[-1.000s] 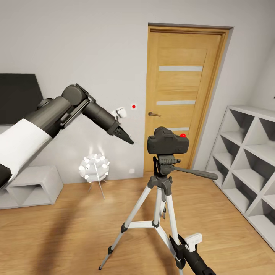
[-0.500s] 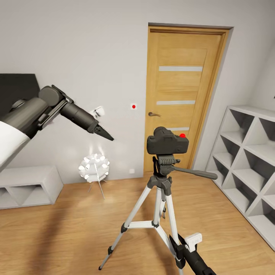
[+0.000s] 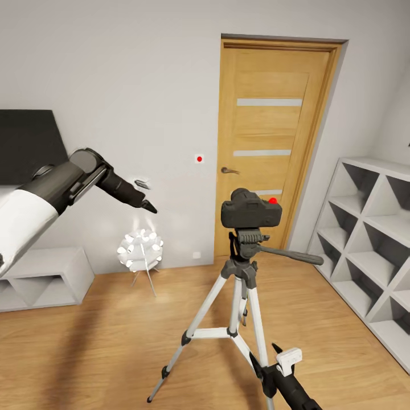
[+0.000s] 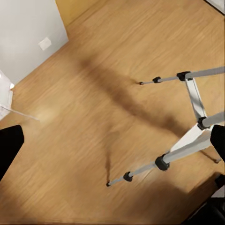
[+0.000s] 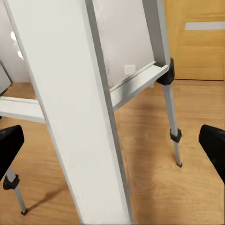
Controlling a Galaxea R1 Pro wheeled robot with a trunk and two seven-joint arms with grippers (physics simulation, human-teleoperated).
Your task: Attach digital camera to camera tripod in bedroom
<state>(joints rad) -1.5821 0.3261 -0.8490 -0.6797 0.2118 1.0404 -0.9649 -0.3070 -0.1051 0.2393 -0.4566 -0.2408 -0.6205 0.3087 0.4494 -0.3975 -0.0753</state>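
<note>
Matt black digital camera point(image 3: 251, 209); wooden plank floor point(image 3: 102, 341).

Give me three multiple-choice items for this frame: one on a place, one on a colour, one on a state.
1. Where is the digital camera?
A. on the floor
B. on the camera tripod head
C. in the cube shelving

2. What colour is the camera's round button?
A. red
B. green
C. white

3. What is the left gripper holding?
A. the camera
B. a tripod leg
C. nothing

Key: 1 B, the camera sits atop the tripod head; 2 A, a red dot shows on its top; 3 C, the gripper hangs in open air, well left of the camera.
</note>
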